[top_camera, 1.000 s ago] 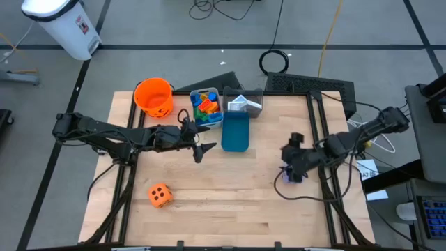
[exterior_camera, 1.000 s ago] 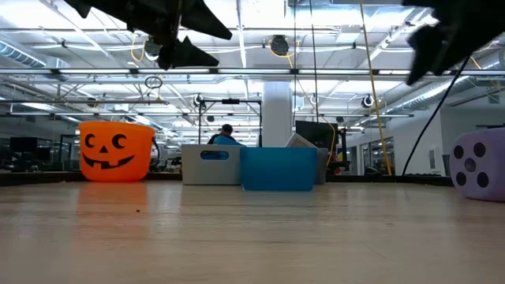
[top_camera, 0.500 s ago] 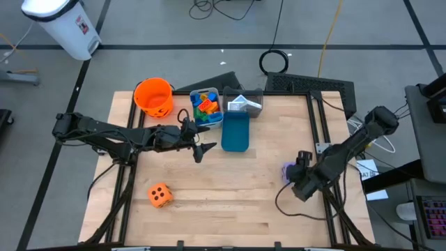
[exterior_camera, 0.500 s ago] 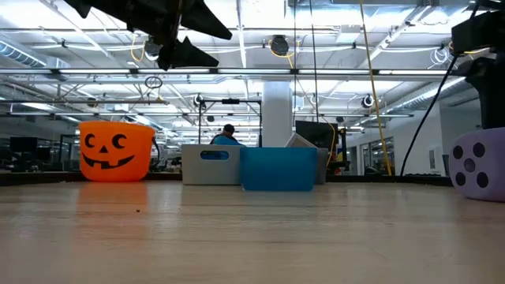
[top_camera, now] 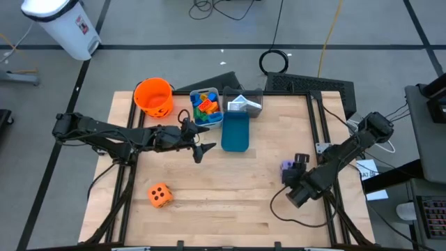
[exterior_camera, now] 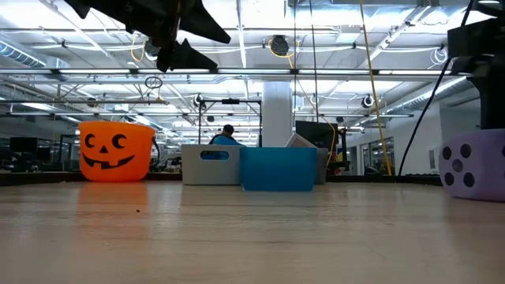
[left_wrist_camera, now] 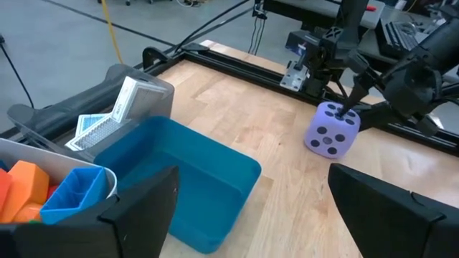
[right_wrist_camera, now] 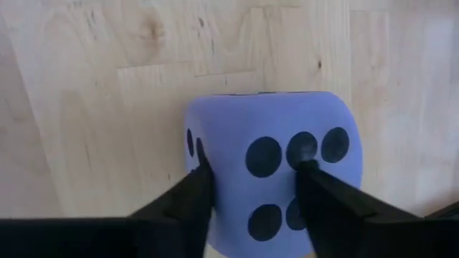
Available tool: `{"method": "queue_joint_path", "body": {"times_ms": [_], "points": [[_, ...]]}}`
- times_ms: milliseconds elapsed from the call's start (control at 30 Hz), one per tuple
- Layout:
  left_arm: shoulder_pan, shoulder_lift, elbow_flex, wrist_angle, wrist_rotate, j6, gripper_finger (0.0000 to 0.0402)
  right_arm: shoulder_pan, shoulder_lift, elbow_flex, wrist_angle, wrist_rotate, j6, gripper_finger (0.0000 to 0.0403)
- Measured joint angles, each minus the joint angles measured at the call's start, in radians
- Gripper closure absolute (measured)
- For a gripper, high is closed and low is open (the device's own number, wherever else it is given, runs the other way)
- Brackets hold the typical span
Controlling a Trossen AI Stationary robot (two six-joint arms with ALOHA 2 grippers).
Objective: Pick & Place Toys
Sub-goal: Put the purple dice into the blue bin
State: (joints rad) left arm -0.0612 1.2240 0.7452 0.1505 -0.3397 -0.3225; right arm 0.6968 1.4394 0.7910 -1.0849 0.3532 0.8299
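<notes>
A purple die with black dots rests on the wooden table near its right edge. It also shows in the low view and the left wrist view. My right gripper stands over it, pointing steeply down, with its fingers closing on it. An orange dotted die lies near the front left. My left gripper hangs open above the table beside the blue bin, touching nothing. Coloured blocks fill a grey bin, and cards stand in another grey bin. My right gripper comes at the purple die from above, slanting in from the table's near right. One fingertip sits at the edge between two faces, and the other sits on the dotted face. The die's underside rests on the table.
An orange pumpkin-face bucket stands at the far left beside the bins. A black frame rail runs along the table's right side close to the purple die. Bare wood lies across the middle and front.
My right gripper has come down and toward the table's near edge, tipping from nearly level to steeply downward, and has landed on the purple die. In the low view the die has shifted a little and tilted.
</notes>
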Motion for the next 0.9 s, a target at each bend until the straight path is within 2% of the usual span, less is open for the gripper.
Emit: {"method": "queue_joint_path", "body": {"times_ms": [133, 333, 500, 733, 900], "points": [[0.0, 0.0, 0.0, 0.0, 0.0, -0.001, 0.0038, -0.001, 0.001, -0.002, 0.003, 0.014, -0.004, 0.0302], [0.0, 0.0, 0.0, 0.001, 0.0, 0.0, 0.0028, -0.001, 0.002, -0.004, 0.003, 0.025, -0.008, 0.0306], [0.0, 0.0, 0.0, 0.001, 0.0, 0.0, 0.0034, -0.002, -0.018, -0.004, -0.003, 0.038, -0.012, 0.0314], [0.0, 0.0, 0.0, 0.002, 0.0, 0.0, 0.0043, -0.004, -0.113, 0.077, -0.008, 0.167, -0.07, 0.0337], [0.0, 0.0, 0.0, 0.002, 0.0, 0.0, 0.0036, -0.015, -0.202, 0.117, 0.076, 0.232, -0.131, 0.0363]]}}
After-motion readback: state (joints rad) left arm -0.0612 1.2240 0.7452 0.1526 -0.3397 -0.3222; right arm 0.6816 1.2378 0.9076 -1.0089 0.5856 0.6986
